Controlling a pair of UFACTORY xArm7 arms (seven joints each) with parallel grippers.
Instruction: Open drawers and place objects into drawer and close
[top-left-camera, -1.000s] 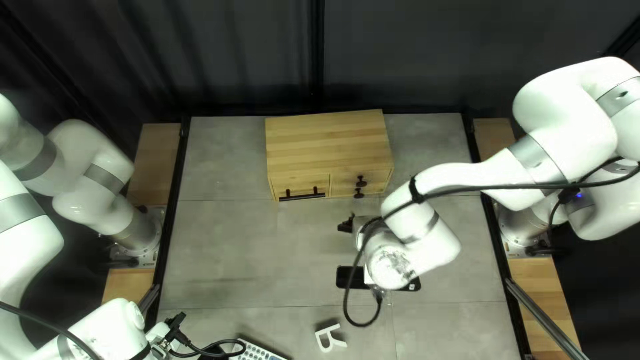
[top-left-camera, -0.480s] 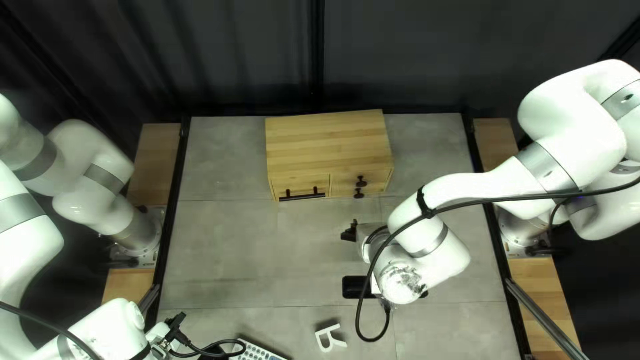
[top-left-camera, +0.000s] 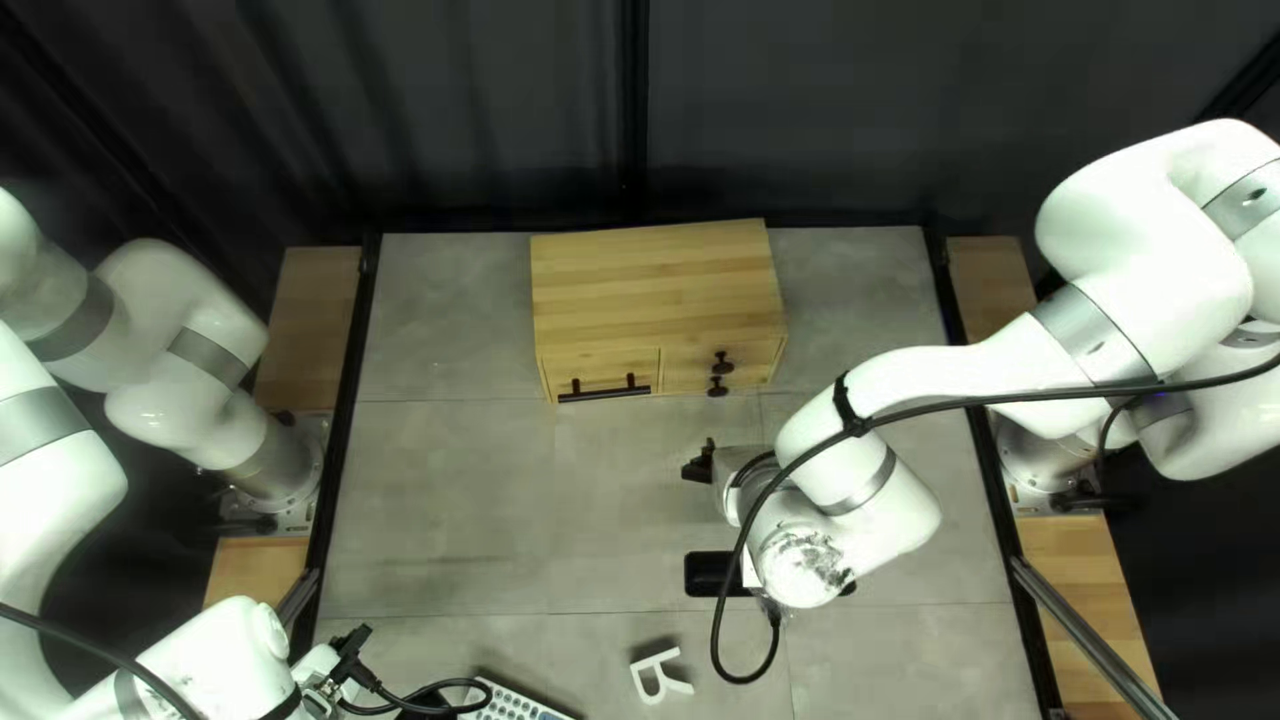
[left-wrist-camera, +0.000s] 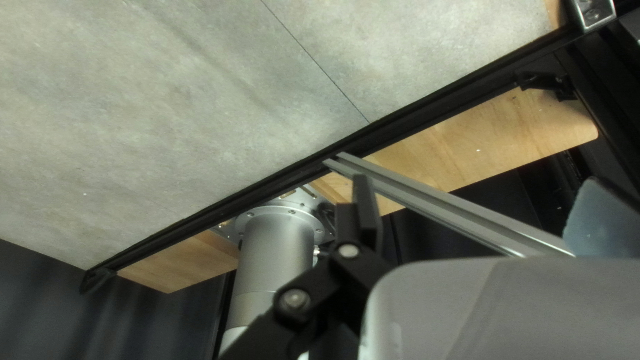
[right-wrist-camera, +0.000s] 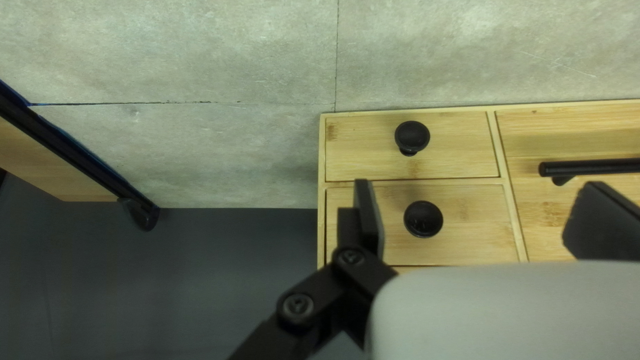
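Note:
A wooden cabinet point(top-left-camera: 654, 300) stands near the table's far edge, its drawers shut. My right gripper point(top-left-camera: 698, 464) is nearer than the cabinet's front, held over the table. In the right wrist view, the lower knob point(right-wrist-camera: 423, 219) lies ahead, between the spread fingers of my right gripper point(right-wrist-camera: 483, 220), untouched; the upper knob point(right-wrist-camera: 412, 137) and bar handle point(right-wrist-camera: 593, 167) also show. My left gripper point(top-left-camera: 352, 650) is at the near left corner. Seen from its wrist, my left gripper point(left-wrist-camera: 480, 217) is open with nothing held. A white letter point(top-left-camera: 660, 676) lies near the table's near edge.
A white device with buttons point(top-left-camera: 518, 702) is cut off by the near edge of the top left view. My left arm's cable loops beside it. A metal rail point(left-wrist-camera: 433, 200) and an arm base point(left-wrist-camera: 277, 250) show past the table's edge in the left wrist view.
My right arm has shifted slightly right and toward the table's near edge, then held still over the last half second. The left arm and cabinet have not moved.

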